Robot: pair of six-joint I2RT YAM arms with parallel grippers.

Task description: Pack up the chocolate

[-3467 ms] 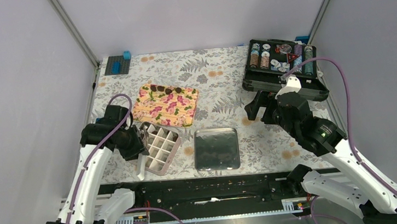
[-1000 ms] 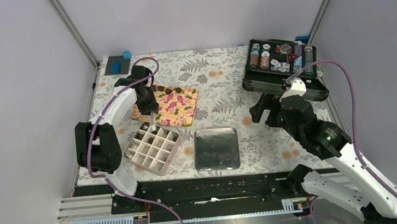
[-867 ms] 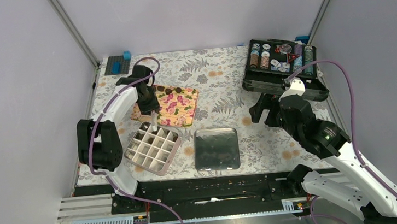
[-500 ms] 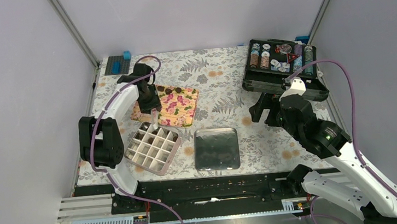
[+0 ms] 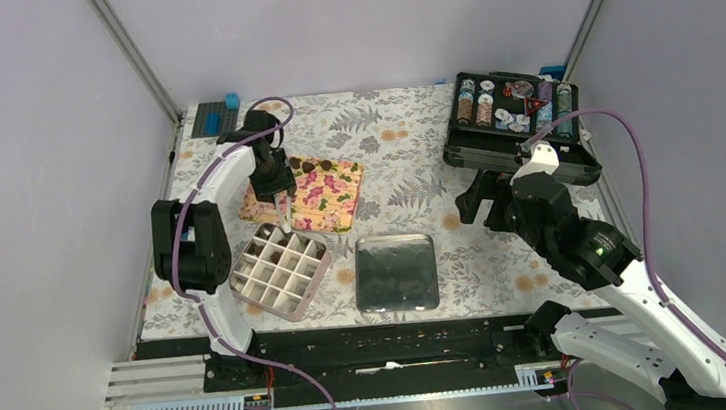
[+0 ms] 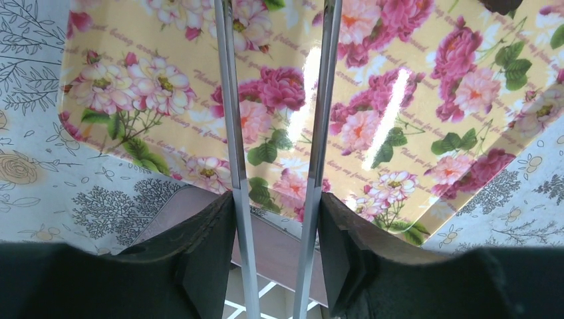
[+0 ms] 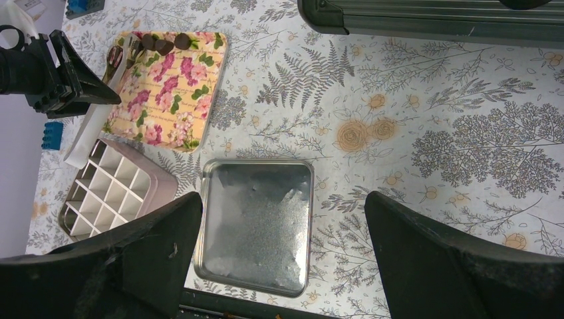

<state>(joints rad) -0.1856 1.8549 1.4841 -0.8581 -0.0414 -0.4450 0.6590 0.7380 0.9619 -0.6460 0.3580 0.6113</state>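
Several small dark brown chocolate pieces [image 5: 307, 163] lie along the far edge of a floral tray [image 5: 323, 194]; they also show in the right wrist view [image 7: 163, 43]. The pink gridded box [image 5: 280, 270] stands in front of the tray, some of its cells holding dark brown pieces. My left gripper [image 5: 275, 185] is over the tray's left part, part open, holding metal tongs [image 6: 229, 133]. The tongs' arms stand apart and point toward the chocolates; nothing shows between them, and their tips are out of the left wrist view. My right gripper [image 7: 279, 219] is open and empty above the table right of centre.
A shallow metal tin [image 5: 397, 272] lies right of the pink box. An open black case [image 5: 517, 125] with poker chips sits at the back right. A blue block on a dark plate [image 5: 215, 117] is in the back left corner.
My left arm came down from beside the pink box and swung back over the floral tray with the tongs, then edged farther toward the chocolates. The right arm barely moved.
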